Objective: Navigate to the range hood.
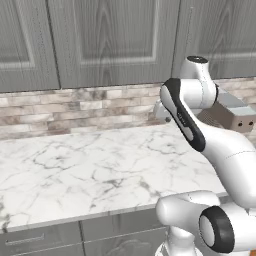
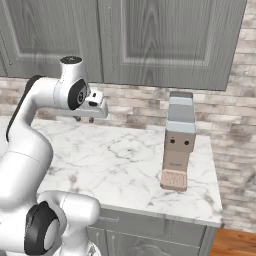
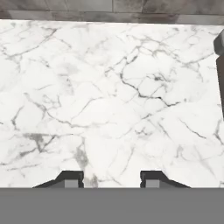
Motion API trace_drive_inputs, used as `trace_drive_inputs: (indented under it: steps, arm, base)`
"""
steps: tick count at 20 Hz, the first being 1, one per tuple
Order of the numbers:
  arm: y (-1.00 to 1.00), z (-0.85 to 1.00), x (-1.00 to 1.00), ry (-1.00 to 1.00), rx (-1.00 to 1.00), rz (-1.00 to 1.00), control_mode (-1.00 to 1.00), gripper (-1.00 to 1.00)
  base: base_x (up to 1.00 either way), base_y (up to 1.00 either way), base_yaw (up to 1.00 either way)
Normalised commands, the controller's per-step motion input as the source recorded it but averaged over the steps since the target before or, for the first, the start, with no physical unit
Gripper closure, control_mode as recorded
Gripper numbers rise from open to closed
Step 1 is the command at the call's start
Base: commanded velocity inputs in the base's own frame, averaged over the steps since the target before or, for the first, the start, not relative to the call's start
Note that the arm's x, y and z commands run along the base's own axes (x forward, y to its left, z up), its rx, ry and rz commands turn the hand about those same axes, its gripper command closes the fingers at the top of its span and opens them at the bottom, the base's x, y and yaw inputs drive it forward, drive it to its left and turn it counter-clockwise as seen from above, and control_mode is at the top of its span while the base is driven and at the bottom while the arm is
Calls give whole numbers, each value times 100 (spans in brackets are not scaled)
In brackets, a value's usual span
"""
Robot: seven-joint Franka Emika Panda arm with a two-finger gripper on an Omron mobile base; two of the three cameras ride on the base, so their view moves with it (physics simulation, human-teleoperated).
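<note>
The arm is folded high, its claw (image 3: 111,177) pointing down with both fingertips spread apart.

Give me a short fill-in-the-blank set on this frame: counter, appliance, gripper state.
1. The gripper hangs over the marble counter with its fingertips ____ and nothing between them.
2. The coffee machine stands on the counter near its ____ end in the right base view.
3. The wall behind the counter is faced with ____.
4. The grey wood-grain cabinets hang ____ the counter.

Missing words: apart; right; brick; above
</note>
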Motion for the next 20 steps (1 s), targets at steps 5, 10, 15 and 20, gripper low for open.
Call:
trace_drive_inputs:
  steps: [5,10,15,20]
  arm:
    - [-1,-6,-43,0,0,0,-100,-100]
    - [-2,-36,-84,0,0,0,-100,-100]
    - [0,-33,-50,0,0,0,100,-100]
    - [0,0,0,0,0,0,100,-100]
  base:
    - [0,0,0]
    - [0,0,0]
    - [-11,0,0]
    - [-59,3,2]
